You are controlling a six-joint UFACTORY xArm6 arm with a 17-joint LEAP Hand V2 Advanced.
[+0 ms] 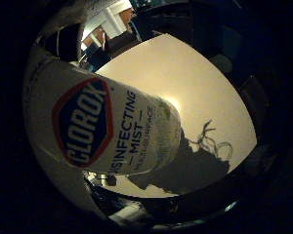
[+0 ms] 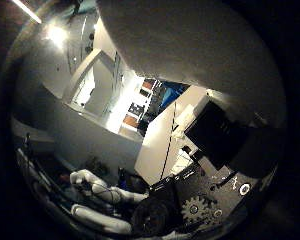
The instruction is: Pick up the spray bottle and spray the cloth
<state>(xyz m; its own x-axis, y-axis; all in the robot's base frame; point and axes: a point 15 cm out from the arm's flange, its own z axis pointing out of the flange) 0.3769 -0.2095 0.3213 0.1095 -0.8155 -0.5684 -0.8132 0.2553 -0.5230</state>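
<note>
The white spray bottle point(image 1: 112, 131), with a red and blue label, fills much of the little finger side view and lies close against my palm. It hangs tilted above the tan table point(image 1: 185, 73). In the thumb side view its white body arches over the picture. My right hand point(image 2: 200, 200) shows black geared parts, and white jointed parts show at the lower left, away from the bottle. The hand is shut on the bottle. No cloth shows in either view.
The dark shadow point(image 1: 185, 165) of the bottle and the hand falls on the table under the bottle. Beyond the table's far edge stand white walls point(image 2: 90, 135), a lit shelf area point(image 2: 135, 112) and a ceiling light point(image 2: 55, 32).
</note>
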